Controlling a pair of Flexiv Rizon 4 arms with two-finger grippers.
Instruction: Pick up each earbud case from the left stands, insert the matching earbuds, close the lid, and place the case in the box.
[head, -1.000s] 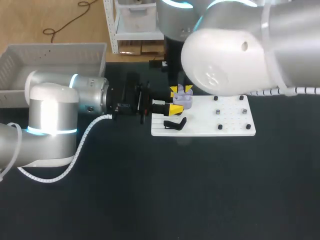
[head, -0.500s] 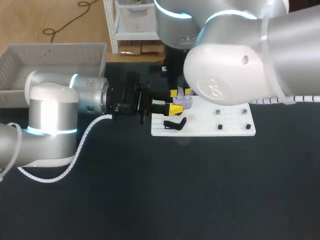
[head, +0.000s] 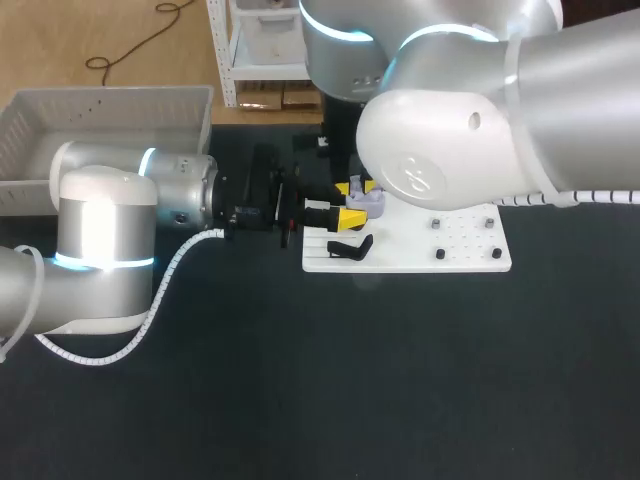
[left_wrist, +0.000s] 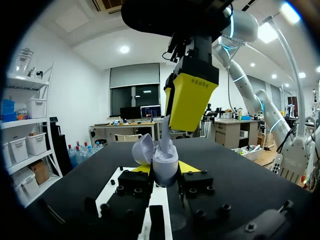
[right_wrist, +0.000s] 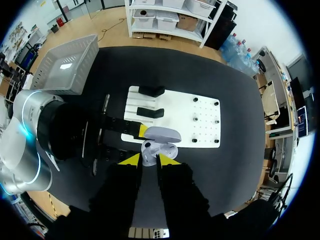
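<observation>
- Head view first: the black table (head: 300, 400) fills the scene, and my eye goes to the right arm (head: 460, 130), bulking in from the right over the white board (head: 470, 250).
- The left arm (head: 100, 230) lies in from the left, stretched towards that board's near end.
- The pale box (head: 60, 130) sits at the table's far left, well apart from the action.
- On the board, a black stand (head: 350, 248) lies just beside the grippers.
- Left wrist view: the left gripper (left_wrist: 165, 169) has its yellow tips pressed on both sides of the lavender earbud case (left_wrist: 166, 161), held upright above the board, lid (left_wrist: 142, 147) tipped back open.
- The right gripper (right_wrist: 148, 159) hangs straight over the case, fingers drawn narrow, pinching an earbud (left_wrist: 164, 136) whose stem dips into the open case.
</observation>
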